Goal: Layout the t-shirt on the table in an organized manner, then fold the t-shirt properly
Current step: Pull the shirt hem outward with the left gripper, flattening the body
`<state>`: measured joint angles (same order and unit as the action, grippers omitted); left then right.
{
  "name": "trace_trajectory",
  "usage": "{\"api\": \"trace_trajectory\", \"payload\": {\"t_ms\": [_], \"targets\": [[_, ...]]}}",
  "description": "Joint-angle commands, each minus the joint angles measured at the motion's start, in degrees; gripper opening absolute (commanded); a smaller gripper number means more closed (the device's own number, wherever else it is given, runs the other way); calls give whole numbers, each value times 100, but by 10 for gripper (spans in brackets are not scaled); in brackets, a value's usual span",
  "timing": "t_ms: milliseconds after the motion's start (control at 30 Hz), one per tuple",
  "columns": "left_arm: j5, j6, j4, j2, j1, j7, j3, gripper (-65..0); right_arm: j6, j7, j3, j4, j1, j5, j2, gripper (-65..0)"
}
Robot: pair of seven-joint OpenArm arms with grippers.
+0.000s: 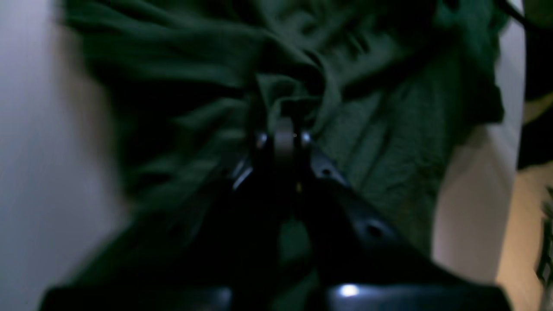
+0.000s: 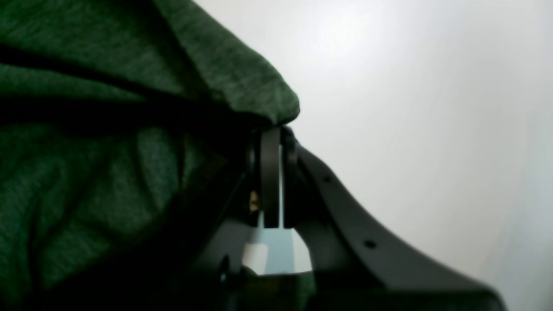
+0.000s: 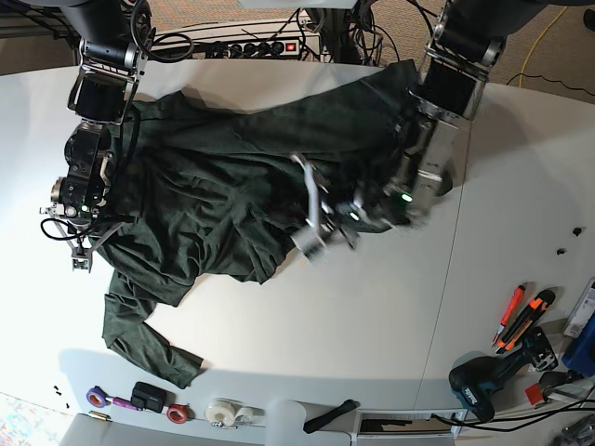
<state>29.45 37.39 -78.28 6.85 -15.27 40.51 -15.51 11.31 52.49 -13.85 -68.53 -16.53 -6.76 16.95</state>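
Observation:
The dark green t-shirt (image 3: 214, 186) lies rumpled across the white table (image 3: 372, 316), one long sleeve (image 3: 149, 344) trailing toward the front edge. In the base view my left gripper (image 3: 314, 220) is motion-blurred at the shirt's right front edge. Its wrist view shows the left gripper (image 1: 281, 119) shut on a pinched fold of the t-shirt (image 1: 389, 129). My right gripper (image 3: 82, 253) sits at the shirt's left edge. Up close, the right gripper (image 2: 275, 131) is shut on the hem of the t-shirt (image 2: 108, 172), with bare table (image 2: 410, 108) beside it.
Tape rolls (image 3: 223, 412), a black handle (image 3: 330, 415) and small items line the front edge. Orange cutters (image 3: 521, 316) and a drill (image 3: 483, 381) lie at the right. A power strip (image 3: 251, 44) and cables sit behind the table. A seam (image 3: 446, 279) divides the tabletop.

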Motion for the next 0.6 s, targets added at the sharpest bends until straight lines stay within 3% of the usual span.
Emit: {"api": "trace_trajectory", "payload": {"t_ms": [0,167,333,567], "targets": [[101,-39,-188,37,-245,-155,275,-650,-17,7,-13,-76,-105,28,70,-650],[-181,-619,-225,254,-632,-249,1320,-650,-17,7,-13,-76,-103,31,68,-650],[-669,-1215,-223,682,-901,-844,1552,-650,-17,4,-13,-76,-105,31,68,-650],[-955,-1213,-118,741,-1217,-1259,1305,-650,-17,4,-13,-76,-105,31,68,-650]]}}
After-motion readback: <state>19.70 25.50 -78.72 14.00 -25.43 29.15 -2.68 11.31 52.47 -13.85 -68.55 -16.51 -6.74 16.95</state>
